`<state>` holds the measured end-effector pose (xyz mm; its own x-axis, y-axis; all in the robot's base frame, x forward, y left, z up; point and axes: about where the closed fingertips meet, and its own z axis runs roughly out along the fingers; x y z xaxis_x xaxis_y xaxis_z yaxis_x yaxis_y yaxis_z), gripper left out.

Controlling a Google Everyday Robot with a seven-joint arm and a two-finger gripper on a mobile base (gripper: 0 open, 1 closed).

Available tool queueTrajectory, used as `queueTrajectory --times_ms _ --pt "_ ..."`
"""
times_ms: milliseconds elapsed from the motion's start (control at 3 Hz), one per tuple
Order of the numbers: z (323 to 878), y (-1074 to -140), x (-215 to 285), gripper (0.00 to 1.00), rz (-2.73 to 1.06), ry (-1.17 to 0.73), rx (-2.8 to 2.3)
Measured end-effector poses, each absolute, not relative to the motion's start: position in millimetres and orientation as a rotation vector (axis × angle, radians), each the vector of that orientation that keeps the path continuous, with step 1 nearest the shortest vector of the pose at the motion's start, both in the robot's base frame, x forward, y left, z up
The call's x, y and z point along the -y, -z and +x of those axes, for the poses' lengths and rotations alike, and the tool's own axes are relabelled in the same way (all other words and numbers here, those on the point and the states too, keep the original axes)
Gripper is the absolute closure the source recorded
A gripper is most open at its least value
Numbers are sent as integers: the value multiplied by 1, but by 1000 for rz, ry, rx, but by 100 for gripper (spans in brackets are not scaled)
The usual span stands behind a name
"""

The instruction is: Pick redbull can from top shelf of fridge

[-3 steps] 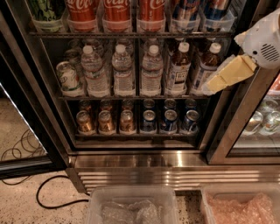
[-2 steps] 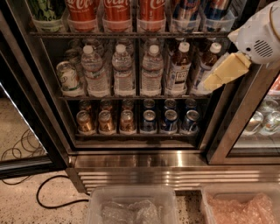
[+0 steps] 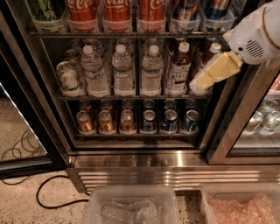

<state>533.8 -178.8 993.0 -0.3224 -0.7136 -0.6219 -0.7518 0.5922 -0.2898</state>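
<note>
Beside the right-hand bottles, my gripper, open or closed I cannot tell, should lift squarely to the redbull can on the top shelf.

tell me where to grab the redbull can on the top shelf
Grip the redbull can across its slim upright body, above the clear tray, coming straight in from the front. The claw hangs upper right, beside the bottles.

Holding gripper at two o'clock before fridge, below can sitting at one o'clock on top shelf.
</note>
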Motion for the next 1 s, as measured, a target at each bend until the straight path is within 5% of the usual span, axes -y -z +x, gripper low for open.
queueTrajectory --times_ms 1000 --pt "568 -1004 141 0 -808 -203 -1993"
